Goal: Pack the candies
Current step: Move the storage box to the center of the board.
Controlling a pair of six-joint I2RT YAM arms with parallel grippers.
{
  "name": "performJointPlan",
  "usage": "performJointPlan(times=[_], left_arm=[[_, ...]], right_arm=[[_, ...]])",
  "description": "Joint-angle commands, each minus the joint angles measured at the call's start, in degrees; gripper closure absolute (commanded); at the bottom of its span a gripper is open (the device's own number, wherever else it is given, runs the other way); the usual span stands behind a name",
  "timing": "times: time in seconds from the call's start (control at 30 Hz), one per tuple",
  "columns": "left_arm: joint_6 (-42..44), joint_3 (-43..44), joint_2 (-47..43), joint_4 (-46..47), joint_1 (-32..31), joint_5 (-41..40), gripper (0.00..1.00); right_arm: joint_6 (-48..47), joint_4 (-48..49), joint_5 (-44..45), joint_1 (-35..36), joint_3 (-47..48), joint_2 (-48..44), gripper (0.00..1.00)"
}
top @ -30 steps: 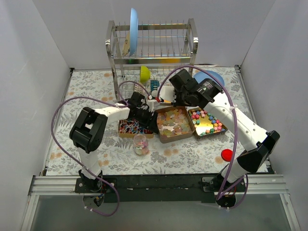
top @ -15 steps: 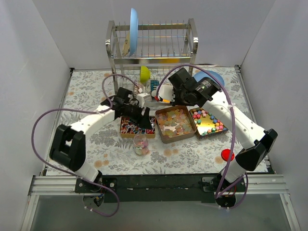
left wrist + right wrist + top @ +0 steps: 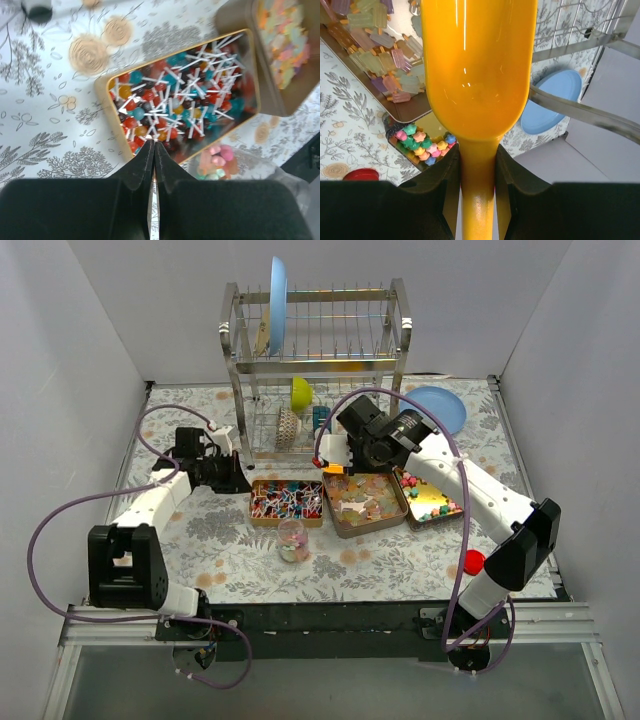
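Scooping seems the step in hand: the right hand (image 3: 477, 155) grips the yellow scoop (image 3: 476, 65) by its handle above the middle tin (image 3: 362, 529) of pale candies (image 3: 362, 495). The left hand (image 3: 154, 148), clenched on nothing, hangs beside the lollipop tin (image 3: 285, 524). Next, I'd guess, the scoop must dip in, then tip into the small jar (image 3: 292, 538) nearby.

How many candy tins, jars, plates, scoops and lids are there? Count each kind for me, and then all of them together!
Candy tins: 3
Clear jar: 1
Blue plates: 2
Orange scoop: 1
Red lid: 1
Total: 8
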Motion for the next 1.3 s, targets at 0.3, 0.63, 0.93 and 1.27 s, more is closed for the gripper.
performJointPlan(times=[0.3, 0.63, 0.93, 1.27], left_arm=[[3.81, 2.29, 13.72, 1.02, -0.26, -4.40, 1.00], [1.35, 1.25, 12.50, -1.97, -6.32, 2.19, 1.00], [-0.68, -0.26, 4.00, -5.91, -6.33, 6.32, 0.90], [-9.60, -2.09, -5.35, 6.00, -4.92, 29.95, 0.32]], right_arm=[[-1.48, 8.44, -11.49, 0.02, -6.99, -1.39, 0.99], [-1.13, 8.88, -11.41, -0.07, -7.78, -1.83, 0.99], [-2.18, 7.91, -11.06, 0.01, -7.35, -0.16, 0.99], [-3.15, 6.59, -12.29, 1.51, -0.66, 2.92, 0.99]])
